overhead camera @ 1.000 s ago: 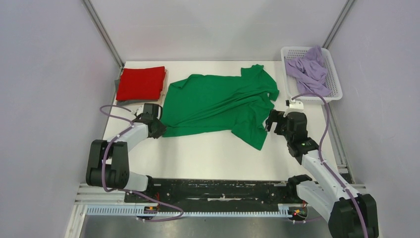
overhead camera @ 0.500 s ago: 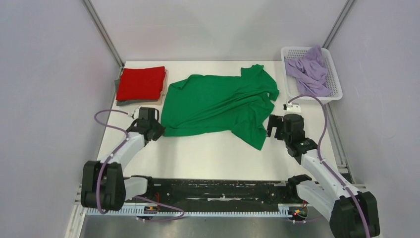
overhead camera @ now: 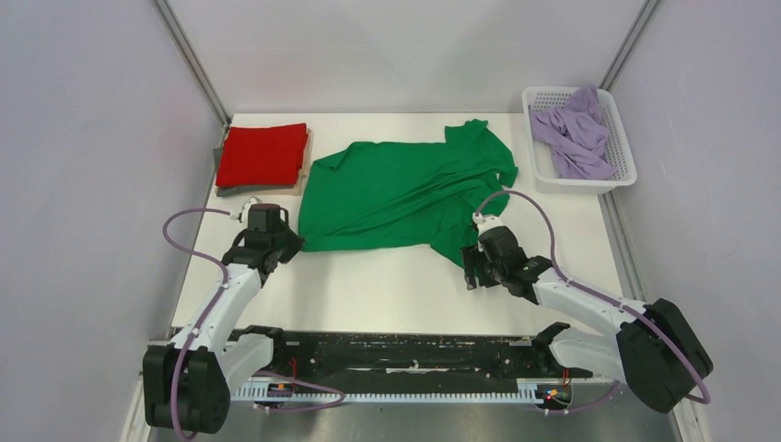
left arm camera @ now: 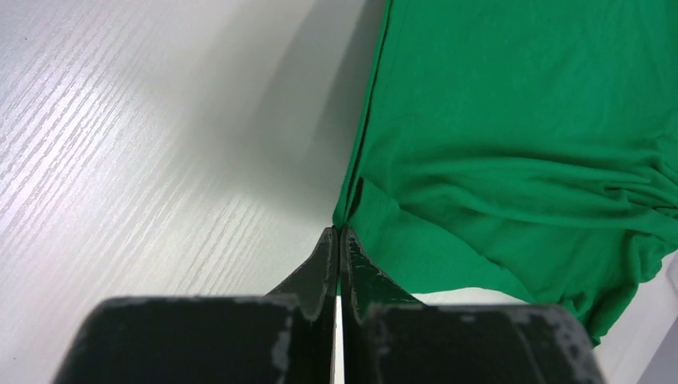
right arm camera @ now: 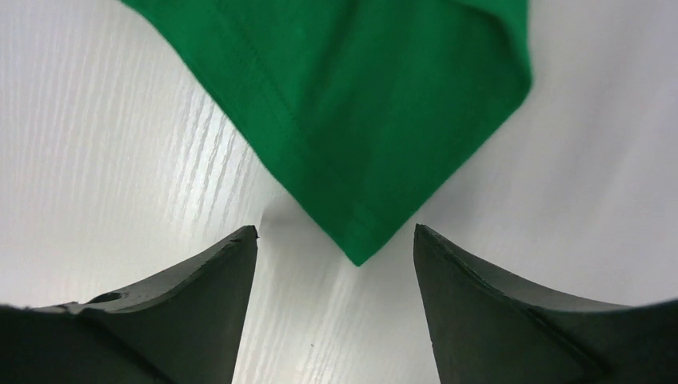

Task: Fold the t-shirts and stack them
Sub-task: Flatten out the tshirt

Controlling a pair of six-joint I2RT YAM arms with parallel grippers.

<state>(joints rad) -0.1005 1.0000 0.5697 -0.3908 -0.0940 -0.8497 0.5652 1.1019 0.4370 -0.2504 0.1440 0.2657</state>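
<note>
- Red tee point(overhead camera: 262, 155) lies folded far-left; green tee point(overhead camera: 405, 193) sprawls unfolded at centre; lavender tee point(overhead camera: 576, 133) sits in basket point(overhead camera: 540, 103).
- Left pincer point(left arm camera: 337, 234) closed, tips at green hem.
- Right pincer point(right arm camera: 336, 230) wide, flanking a green corner.

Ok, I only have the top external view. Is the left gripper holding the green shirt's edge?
Observer: The left wrist view shows the left gripper shut, its tips right at the hem of the green shirt. I cannot tell whether cloth is nipped.
Operator: And the right one?
Observer: The right gripper is open. A corner of the shirt lies on the table between its fingers, touching neither.
</note>
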